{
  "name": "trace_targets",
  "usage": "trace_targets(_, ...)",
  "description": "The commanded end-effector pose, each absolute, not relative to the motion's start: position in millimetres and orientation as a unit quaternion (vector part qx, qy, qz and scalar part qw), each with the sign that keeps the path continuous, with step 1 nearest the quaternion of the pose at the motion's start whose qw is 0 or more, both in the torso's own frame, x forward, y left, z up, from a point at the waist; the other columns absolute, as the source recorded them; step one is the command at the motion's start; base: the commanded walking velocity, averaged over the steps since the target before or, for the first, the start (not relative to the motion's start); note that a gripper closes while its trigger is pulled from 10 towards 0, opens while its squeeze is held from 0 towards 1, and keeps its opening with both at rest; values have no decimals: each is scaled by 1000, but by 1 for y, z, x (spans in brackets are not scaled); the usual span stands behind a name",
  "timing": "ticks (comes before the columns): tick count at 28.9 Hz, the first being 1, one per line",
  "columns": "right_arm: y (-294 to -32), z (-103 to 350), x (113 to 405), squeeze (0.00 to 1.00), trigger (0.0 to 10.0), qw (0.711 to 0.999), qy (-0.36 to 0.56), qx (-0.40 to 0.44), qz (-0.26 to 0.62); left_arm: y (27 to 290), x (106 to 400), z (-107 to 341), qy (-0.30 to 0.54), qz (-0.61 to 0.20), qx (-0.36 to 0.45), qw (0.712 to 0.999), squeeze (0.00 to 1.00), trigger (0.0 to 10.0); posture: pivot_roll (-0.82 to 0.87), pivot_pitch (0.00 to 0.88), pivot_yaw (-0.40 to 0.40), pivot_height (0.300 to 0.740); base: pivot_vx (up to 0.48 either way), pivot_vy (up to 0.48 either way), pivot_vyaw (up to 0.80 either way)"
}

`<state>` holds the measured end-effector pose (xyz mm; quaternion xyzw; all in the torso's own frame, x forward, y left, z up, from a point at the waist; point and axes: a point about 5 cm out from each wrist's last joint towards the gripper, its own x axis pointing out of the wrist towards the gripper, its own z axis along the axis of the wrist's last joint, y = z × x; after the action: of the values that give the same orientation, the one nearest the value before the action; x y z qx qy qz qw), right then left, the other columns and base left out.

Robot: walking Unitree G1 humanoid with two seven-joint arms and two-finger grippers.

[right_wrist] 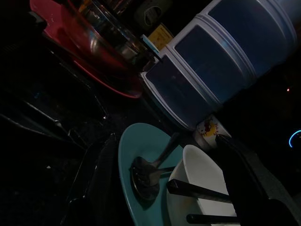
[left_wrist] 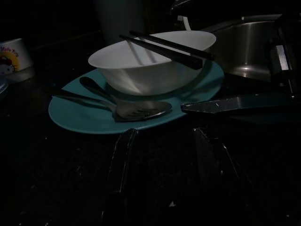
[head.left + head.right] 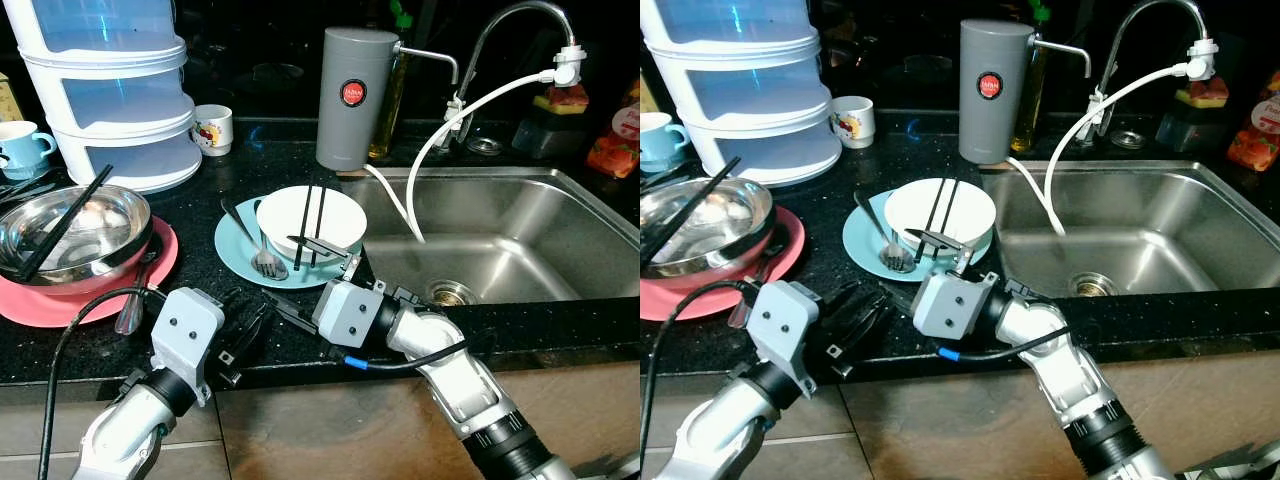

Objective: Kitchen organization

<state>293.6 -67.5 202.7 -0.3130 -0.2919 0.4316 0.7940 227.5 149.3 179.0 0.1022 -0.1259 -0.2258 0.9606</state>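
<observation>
Black speckled countertop [image 3: 250, 330], steel sink [image 3: 520, 240] alongside. White bowl [image 3: 311, 220] seated on teal plate [image 3: 235, 250], just beyond spread fingers of right gripper [image 3: 318, 262]. Chopsticks [image 3: 312, 225] laid across bowl rim, long axis pointing away toward grey dispenser [image 3: 355, 95]. Left gripper [image 2: 164, 160] held open, just short of plate.

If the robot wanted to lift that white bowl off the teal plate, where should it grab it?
Probably by the rim of the white bowl on the side facing the robot, one finger inside the wall and one outside. The black chopsticks lie across the top, running front to back, so a grip beside them avoids knocking them. The right gripper, open, is nearest.
</observation>
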Motion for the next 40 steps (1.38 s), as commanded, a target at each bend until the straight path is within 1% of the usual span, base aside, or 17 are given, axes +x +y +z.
trace_targets(1,-71,202,296,0,10000,792,-293,-323,426,148,228,176,-117,-231,100,961,0,10000,54,36,-78,740,0,0,0)
trace_targets(8,-75,201,299,0,10000,796,-290,-325,420,147,228,176,-116,-233,101,960,0,10000,54,31,-77,740,0,0,0)
trace_targets(9,-75,201,299,0,4078,799,-289,-322,418,147,228,175,-116,-234,102,960,0,10000,54,30,-76,740,0,0,0)
trace_targets(12,-76,201,300,0,2667,802,-287,-319,415,147,228,175,-116,-235,104,960,0,10000,54,29,-76,740,0,0,0)
trace_targets(13,-76,200,300,0,2667,802,-287,-320,414,147,228,175,-116,-235,104,960,0,10000,54,29,-76,740,0,0,0)
trace_targets(14,-77,200,301,0,10000,802,-287,-324,413,147,228,175,-116,-235,104,960,0,10000,53,34,-75,740,0,0,0)
trace_targets(20,-81,199,303,0,10000,802,-285,-329,408,146,228,175,-114,-235,104,960,0,10000,51,40,-75,740,0,0,0)
trace_targets(21,-82,199,303,0,2980,804,-284,-327,408,146,228,175,-114,-235,104,960,0,10000,50,42,-75,740,0,0,0)
trace_targets(23,-83,199,303,0,0,804,-283,-326,408,146,227,174,-114,-235,103,960,0,10000,50,42,-75,740,0,0,0)
trace_targets(24,-83,199,303,0,5098,803,-283,-330,406,146,228,174,-114,-235,103,960,0,10000,49,42,-74,740,0,0,0)
trace_targets(25,-82,199,303,0,5098,803,-283,-333,405,146,228,174,-114,-235,103,960,0,10000,49,42,-74,740,0,0,0)
trace_targets(26,-82,199,303,0,10000,803,-283,-335,405,146,228,174,-114,-235,104,960,0,10000,49,43,-73,740,0,0,0)
trace_targets(29,-82,199,304,0,10000,804,-283,-331,405,146,229,175,-114,-236,105,959,0,10000,49,43,-72,740,0,0,0)
trace_targets(31,-82,199,304,0,0,805,-283,-328,405,147,229,175,-115,-236,107,959,0,10000,49,42,-72,740,0,0,0)
trace_targets(35,-82,199,304,0,2549,805,-282,-330,404,147,229,175,-115,-236,106,959,0,10000,49,44,-72,740,0,0,0)
trace_targets(36,-82,198,305,0,10000,805,-281,-331,403,147,229,175,-115,-236,107,959,0,10000,49,43,-72,740,0,0,0)
trace_targets(40,-82,197,305,0,10000,806,-278,-333,402,148,229,175,-115,-236,107,959,0,10000,50,42,-73,740,0,0,0)
